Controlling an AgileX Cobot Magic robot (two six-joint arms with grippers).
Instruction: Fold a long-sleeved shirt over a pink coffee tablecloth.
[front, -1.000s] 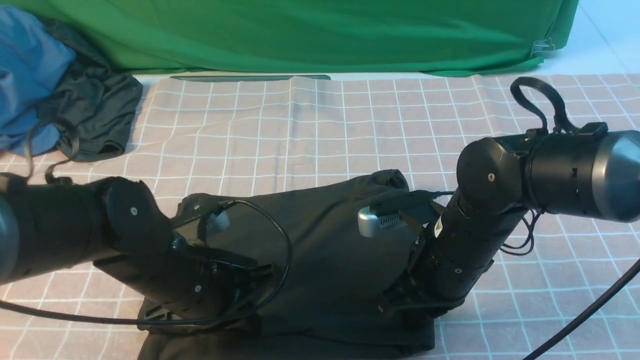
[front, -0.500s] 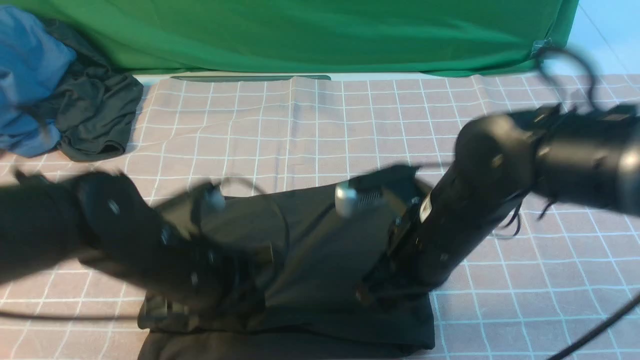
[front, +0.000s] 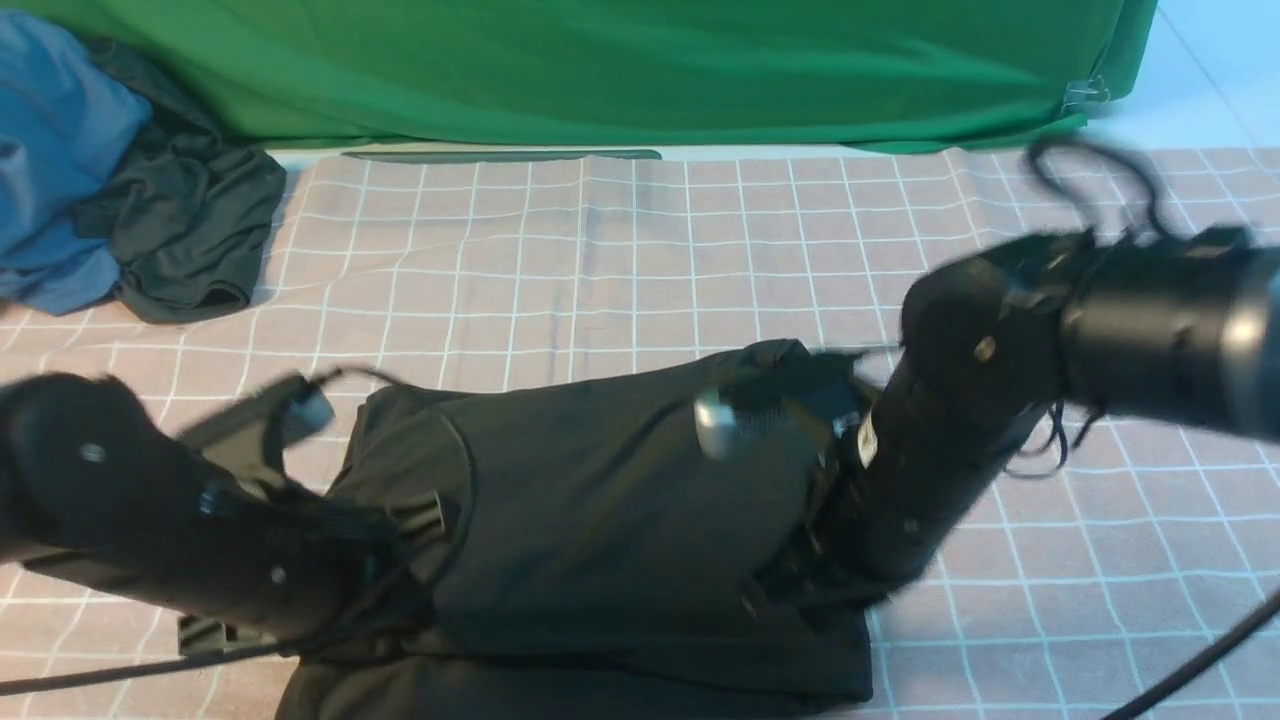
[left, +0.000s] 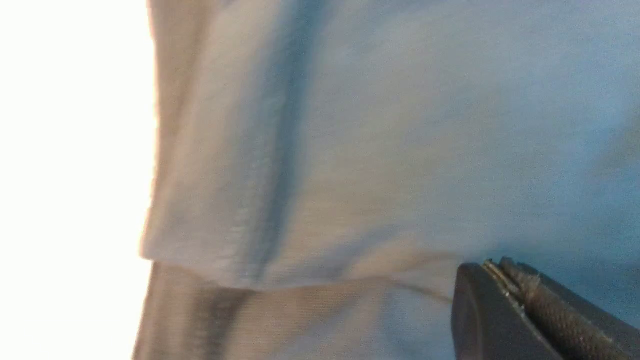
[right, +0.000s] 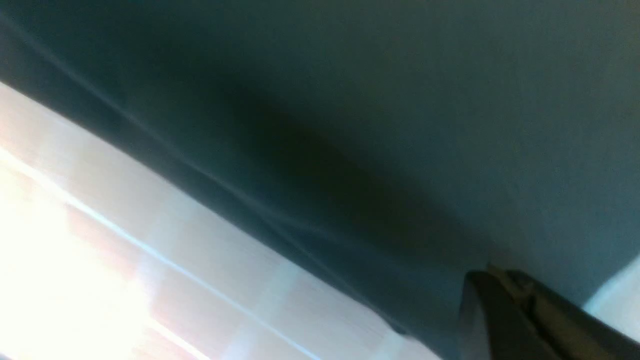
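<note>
1. Two big cloths fill my front view: the wide dusty-pink tablecloth with thin white grid squares (front: 640, 270) covers the whole work surface, and a plain bright green cloth (front: 620, 70) hangs along the far edge behind it.
2. I see the large black long-sleeved knit shirt (front: 600, 520) lying on the pink cloth at the near middle, bunched and partly folded, with its near edge running out of the bottom of the view.
3. My left arm reaches in low from the left, and its left gripper (left: 505, 280) shows both jaws pressed together against the shirt fabric in the left wrist view; I cannot tell whether any cloth is pinched between them.
4. My right arm bends down from the right onto the shirt's right side; its right gripper (right: 500, 282) also has its jaws together at the shirt's edge, with pink cloth showing beside it. Whether it pinches fabric I cannot tell.
5. A crumpled blue garment (front: 55, 150) sits at the far left corner.
6. A smaller dark grey-green garment (front: 185, 225) lies touching it, on the pink cloth.
</note>
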